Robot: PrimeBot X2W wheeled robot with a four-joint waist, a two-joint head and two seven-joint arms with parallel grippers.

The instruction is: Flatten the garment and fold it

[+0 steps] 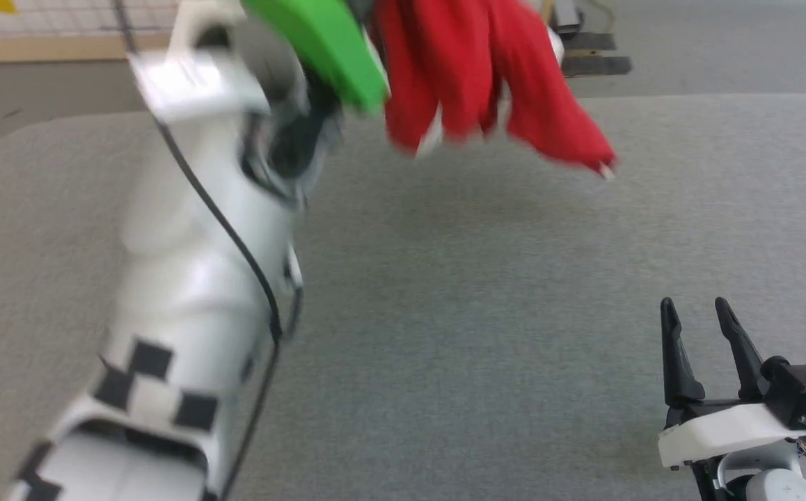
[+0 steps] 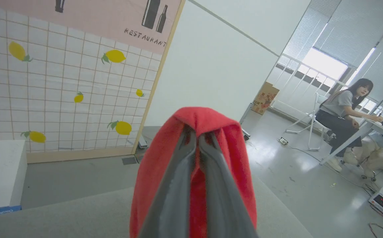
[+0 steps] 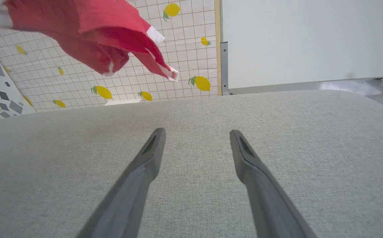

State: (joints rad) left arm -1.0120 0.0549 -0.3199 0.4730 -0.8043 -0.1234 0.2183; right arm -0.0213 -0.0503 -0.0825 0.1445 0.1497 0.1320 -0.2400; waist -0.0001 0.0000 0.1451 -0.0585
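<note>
The red garment (image 1: 486,76) hangs bunched in the air above the far part of the grey table (image 1: 486,334), white trim showing at its lower tips. In the left wrist view my left gripper (image 2: 198,137) is shut on the garment (image 2: 231,158), red cloth draped over both fingers. My raised left arm (image 1: 194,278) fills the left of the head view. My right gripper (image 1: 695,306) rests open low over the table at the near right, nothing between its fingers (image 3: 151,152). The garment (image 3: 89,36) dangles up and to its left.
The grey padded table (image 3: 277,138) spreads wide under both arms. Beyond it stands a tiled lemon-pattern wall panel (image 2: 62,89). A person (image 2: 343,109) sits at a desk at the far right of the left wrist view, with cables on the floor.
</note>
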